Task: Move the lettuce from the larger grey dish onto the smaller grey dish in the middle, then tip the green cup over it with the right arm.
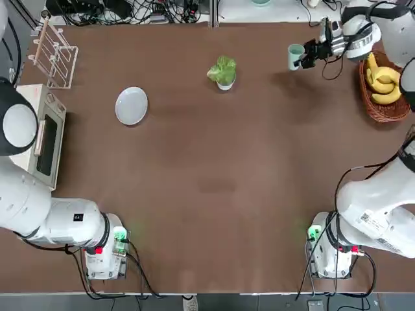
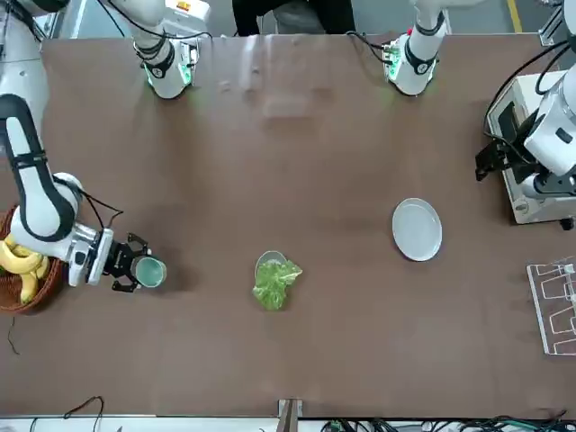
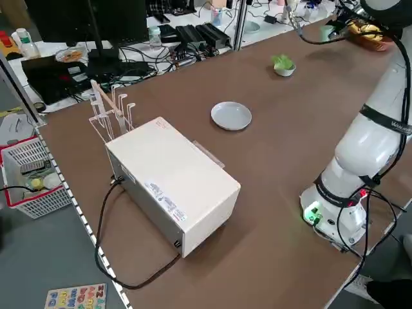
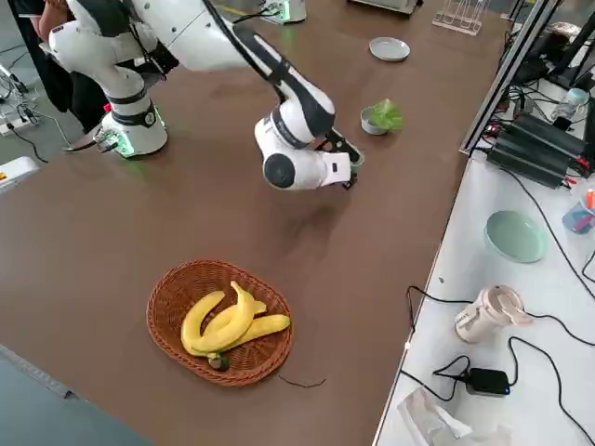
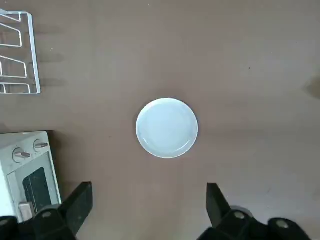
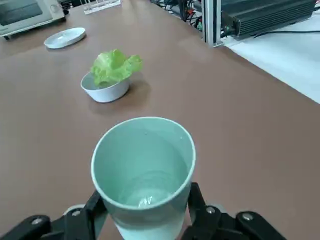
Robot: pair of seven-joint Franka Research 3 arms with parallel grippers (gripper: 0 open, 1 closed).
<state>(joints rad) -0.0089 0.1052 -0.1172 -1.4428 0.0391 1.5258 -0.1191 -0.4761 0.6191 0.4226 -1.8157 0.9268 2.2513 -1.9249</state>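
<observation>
The lettuce (image 1: 222, 69) lies in the smaller grey dish (image 1: 225, 83) at the table's far middle, its leaves spilling over the rim (image 6: 106, 93). The larger grey dish (image 1: 131, 105) sits bare to the left. My right gripper (image 1: 310, 54) is shut on the green cup (image 1: 296, 55), holding it roughly upright at the far right, well apart from the bowl; the cup (image 6: 144, 170) looks hollow inside. My left gripper (image 5: 147, 205) hangs open high above the plate (image 5: 167, 127), near the toaster oven.
A wicker basket (image 1: 384, 107) of bananas sits at the far right edge beside the right arm. A white toaster oven (image 1: 44, 135) and a white wire rack (image 1: 55, 55) stand along the left side. Cables and gear lie beyond the far edge.
</observation>
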